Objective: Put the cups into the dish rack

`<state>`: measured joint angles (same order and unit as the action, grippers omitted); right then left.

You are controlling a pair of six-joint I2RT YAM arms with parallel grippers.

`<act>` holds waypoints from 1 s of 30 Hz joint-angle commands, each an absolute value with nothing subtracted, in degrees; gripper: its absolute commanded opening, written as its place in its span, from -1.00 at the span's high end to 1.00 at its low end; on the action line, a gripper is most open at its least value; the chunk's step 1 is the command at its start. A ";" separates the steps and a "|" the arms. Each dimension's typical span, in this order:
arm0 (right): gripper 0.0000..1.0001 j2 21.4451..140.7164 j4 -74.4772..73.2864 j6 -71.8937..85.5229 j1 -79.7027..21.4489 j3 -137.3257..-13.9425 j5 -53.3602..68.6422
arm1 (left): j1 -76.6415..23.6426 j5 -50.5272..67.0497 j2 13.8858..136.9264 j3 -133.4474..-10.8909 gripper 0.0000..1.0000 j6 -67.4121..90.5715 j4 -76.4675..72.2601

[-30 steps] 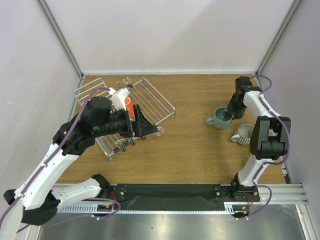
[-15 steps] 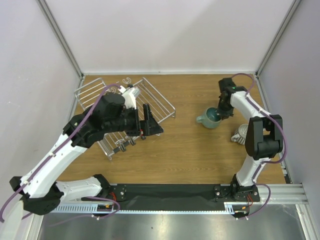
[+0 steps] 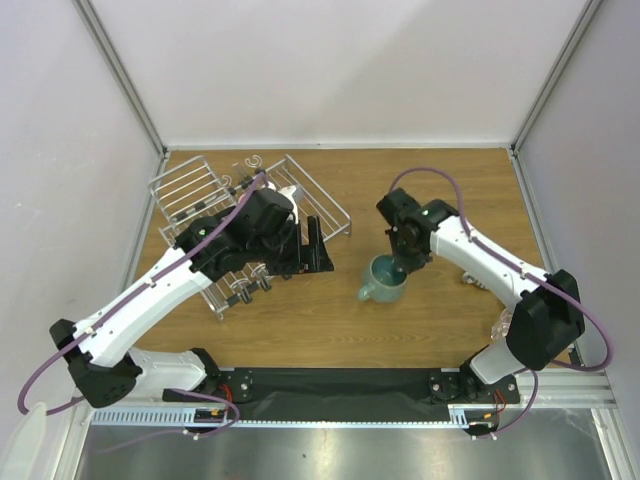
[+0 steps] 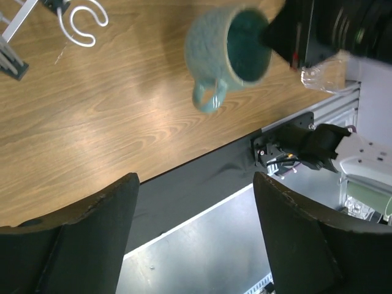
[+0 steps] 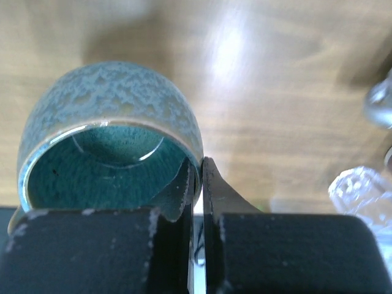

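Observation:
My right gripper (image 3: 402, 260) is shut on the rim of the dark teal glazed mug (image 3: 383, 279), one finger inside and one outside, and holds it over the middle of the table. The right wrist view shows the grip (image 5: 197, 168) on the mug (image 5: 104, 116). My left gripper (image 3: 317, 248) is open and empty beside the right end of the silver wire dish rack (image 3: 190, 185). Its view looks past the fingers (image 4: 79, 239) at the teal mug (image 4: 229, 52). A clear glass (image 5: 361, 184) stands to the right. The red mug is hidden.
A white hook of the rack (image 4: 82, 21) lies on the wood near the left gripper. A sliver of the white ribbed mug (image 3: 468, 281) shows behind the right arm. The black mat (image 3: 340, 382) runs along the table's near edge.
The right arm has carried the teal mug from the right side to the middle of the table. The left gripper is still by the right end of the rack, and the red mug is now hidden.

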<state>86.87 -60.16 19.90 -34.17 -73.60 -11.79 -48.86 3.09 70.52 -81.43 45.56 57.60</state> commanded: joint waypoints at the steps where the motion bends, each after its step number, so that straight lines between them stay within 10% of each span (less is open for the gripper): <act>1: 1.00 84.81 -60.38 23.90 -37.96 -70.67 -13.45 | -49.22 1.49 70.49 -80.60 -0.61 47.37 56.25; 20: 0.81 87.45 -56.16 27.33 -43.42 -65.13 -14.86 | -49.31 6.15 69.87 -73.74 -0.39 49.04 50.89; 30: 0.08 86.49 -56.77 27.16 -43.33 -66.35 -12.92 | -49.31 6.15 71.80 -73.65 -0.38 48.25 50.89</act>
<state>88.01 -56.97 26.65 -43.03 -64.27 -13.32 -48.97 5.32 71.09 -73.56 48.03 52.40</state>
